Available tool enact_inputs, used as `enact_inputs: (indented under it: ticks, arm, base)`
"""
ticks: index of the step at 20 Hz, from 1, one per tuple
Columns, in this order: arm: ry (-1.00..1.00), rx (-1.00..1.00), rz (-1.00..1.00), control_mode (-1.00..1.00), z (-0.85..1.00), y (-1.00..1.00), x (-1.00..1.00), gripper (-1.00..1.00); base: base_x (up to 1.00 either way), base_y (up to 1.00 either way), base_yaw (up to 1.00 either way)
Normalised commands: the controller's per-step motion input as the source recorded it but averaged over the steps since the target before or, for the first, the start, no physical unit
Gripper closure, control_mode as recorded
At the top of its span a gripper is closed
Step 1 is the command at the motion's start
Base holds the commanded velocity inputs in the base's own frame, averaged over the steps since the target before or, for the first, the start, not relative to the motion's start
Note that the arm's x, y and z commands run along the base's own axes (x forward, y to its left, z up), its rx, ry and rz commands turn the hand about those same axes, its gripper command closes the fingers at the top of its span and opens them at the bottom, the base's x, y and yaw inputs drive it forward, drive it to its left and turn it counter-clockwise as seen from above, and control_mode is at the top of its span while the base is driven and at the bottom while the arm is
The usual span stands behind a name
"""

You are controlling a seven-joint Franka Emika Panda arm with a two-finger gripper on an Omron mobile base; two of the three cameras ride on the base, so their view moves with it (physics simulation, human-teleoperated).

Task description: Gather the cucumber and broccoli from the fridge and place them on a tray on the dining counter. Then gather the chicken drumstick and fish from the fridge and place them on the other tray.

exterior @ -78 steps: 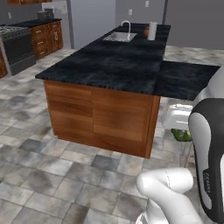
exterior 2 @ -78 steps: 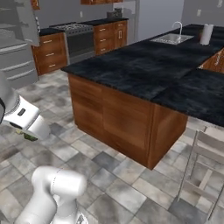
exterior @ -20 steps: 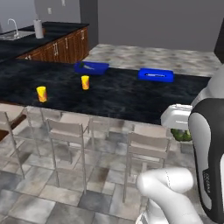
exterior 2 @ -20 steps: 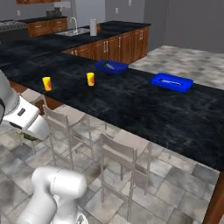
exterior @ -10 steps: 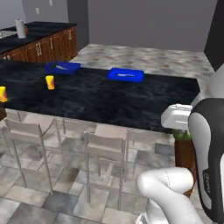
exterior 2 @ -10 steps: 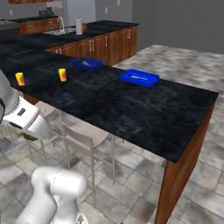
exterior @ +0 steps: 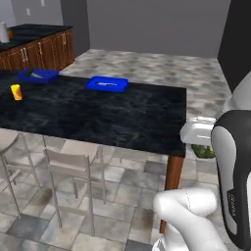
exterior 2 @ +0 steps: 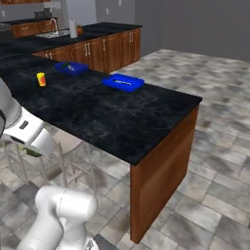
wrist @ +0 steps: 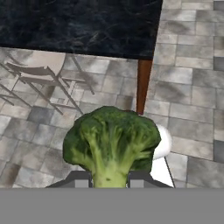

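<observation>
Gripper (wrist: 109, 183) is closed on the broccoli (wrist: 111, 142), clamped at its pale stem w/ the green floret head standing up away from the finger tips. In the hand view the broccoli sits dead centre, over grey floor tiles, w/ the edge of the dining counter (wrist: 87, 26) and its brown wooden leg (wrist: 142, 85) beyond it. A pale metal chair (wrist: 41, 76) stands under the counter edge.

From the left base view, a bit of green shows at the hand, low beside the arm and below the level of the counter top (exterior: 112, 115), near its end corner. So the broccoli is off the counter, held low at the robot's side.

Key relation for the next move: the trays lie up and forward from the gripper, across the black top. Near tray (exterior: 107, 84) is blue, rectangular, long axis running roughly along the counter's length; a thin grey item lies in it, too small to identify. Far tray (exterior: 37, 75), also blue, sits further along, w/ a small dark green stick in it, likely the cucumber (exterior: 30, 73). A small yellow cup (exterior: 16, 91) stands near the far tray. Judging by that, the broccoli belongs w/ the cucumber, so it must be lifted over the edge and carried past the near tray.

No brands, labels or readable writing anywhere except the blurry brand print on the arm's black casing.
</observation>
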Motion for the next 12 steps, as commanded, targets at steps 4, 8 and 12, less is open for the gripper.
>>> enact_inputs:
  ticks: [4,8,12]
  arm:
    - [0.0,0.0,0.0,1.0,0.0,0.0,0.0,1.0]
    - [0.0,0.0,0.0,1.0,0.0,0.0,0.0,1.0]
    - [0.0,0.0,0.0,1.0,0.0,0.0,0.0,1.0]
  base:
    - [0.03,-1.0,0.0]
    - [0.15,-1.0,0.0]
    - [0.27,-1.0,0.0]
